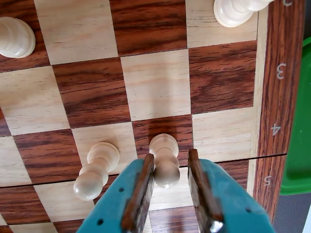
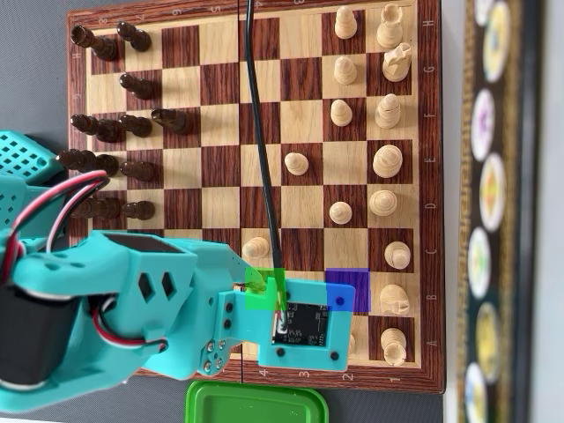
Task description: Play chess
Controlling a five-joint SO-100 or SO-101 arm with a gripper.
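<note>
Teal fingers of the end effector [image 1: 170,189] stood at the bottom of the wrist view, parted around a white pawn [image 1: 164,160]; whether the pads touched it I could not tell. Just left of this pawn stood a second white pawn [image 1: 97,170], both on the chessboard [image 1: 155,82].

From overhead, the arm [image 2: 132,308] reached over the left edge of the chessboard [image 2: 256,115]. Dark pieces [image 2: 110,132] stood at its left side, white pieces [image 2: 388,159] at its right. Below the board lay a green lid [image 2: 256,404].
</note>
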